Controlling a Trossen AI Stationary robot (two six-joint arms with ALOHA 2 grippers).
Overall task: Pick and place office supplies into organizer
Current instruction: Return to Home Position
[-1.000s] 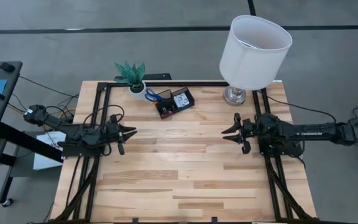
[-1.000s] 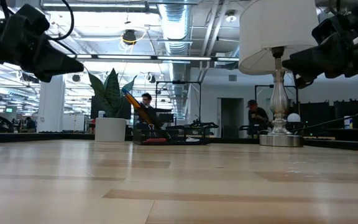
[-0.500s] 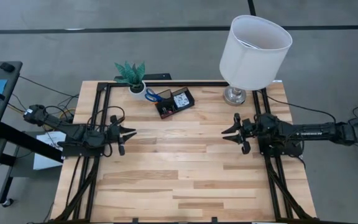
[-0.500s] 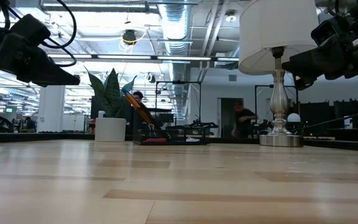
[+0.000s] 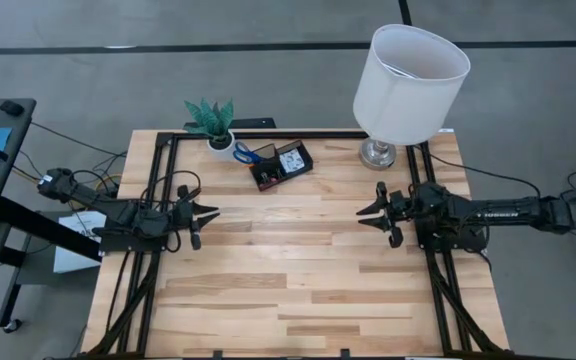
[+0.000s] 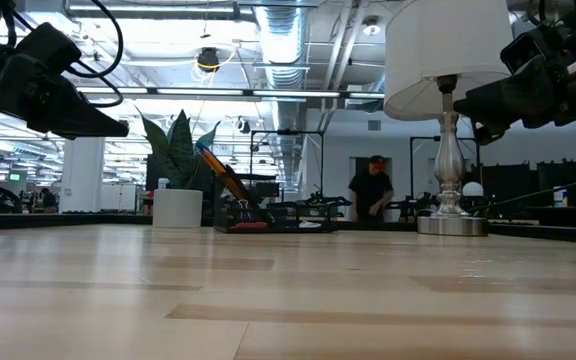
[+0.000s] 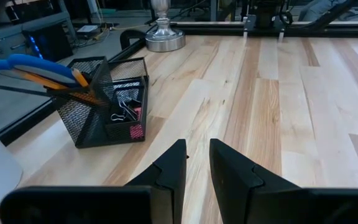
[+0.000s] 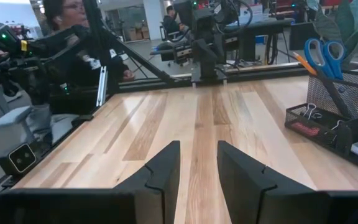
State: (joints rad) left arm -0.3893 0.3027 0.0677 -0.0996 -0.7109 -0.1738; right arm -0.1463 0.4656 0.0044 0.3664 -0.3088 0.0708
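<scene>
The black mesh organizer (image 5: 281, 165) stands on the table's far middle, also visible in the left wrist view (image 7: 104, 106) and the right wrist view (image 8: 340, 118). Blue-handled scissors (image 7: 30, 64) and pencils stick up out of its taller compartment. Black binder clips (image 7: 123, 112), a red bit (image 7: 137, 130) and a pale note pad (image 5: 292, 158) lie in its lower part. My left gripper (image 5: 213, 211) hovers at the table's left side, open by a narrow gap and holding nothing. My right gripper (image 5: 363, 215) hovers at the right side, likewise open and holding nothing. Each points toward the table's middle.
A white-shaded lamp (image 5: 408, 80) stands on its metal base (image 5: 377, 152) at the far right. A white plant pot (image 5: 220, 140) sits to the left of the organizer. Bare wood lies between the two grippers (image 5: 288, 240). A person (image 6: 371, 190) stands in the room beyond.
My left gripper has tipped its fingers a little downward while staying in place. My right gripper has kept still. The organizer and its contents have not moved.
</scene>
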